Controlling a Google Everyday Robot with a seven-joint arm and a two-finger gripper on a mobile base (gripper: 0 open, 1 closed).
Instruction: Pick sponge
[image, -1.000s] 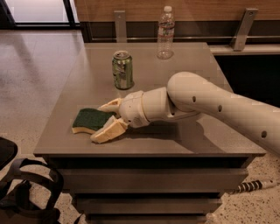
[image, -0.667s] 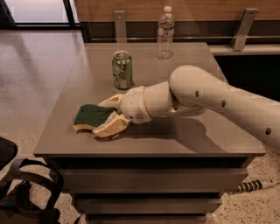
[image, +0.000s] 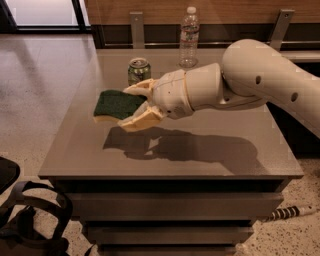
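The gripper (image: 129, 107) was clamped on one end of the sponge (image: 113, 104), holding it in the air above the table (image: 210, 155). Pinched only at that edge, the soft foam could slip free, and a swing could knock the can (image: 139, 71) close behind.

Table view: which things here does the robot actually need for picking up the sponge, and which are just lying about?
Part of the job:
sponge, held clear of the table
gripper, closed on the sponge's right edge

Just lying about:
can, standing behind the sponge
bottle, upright at the table's far edge
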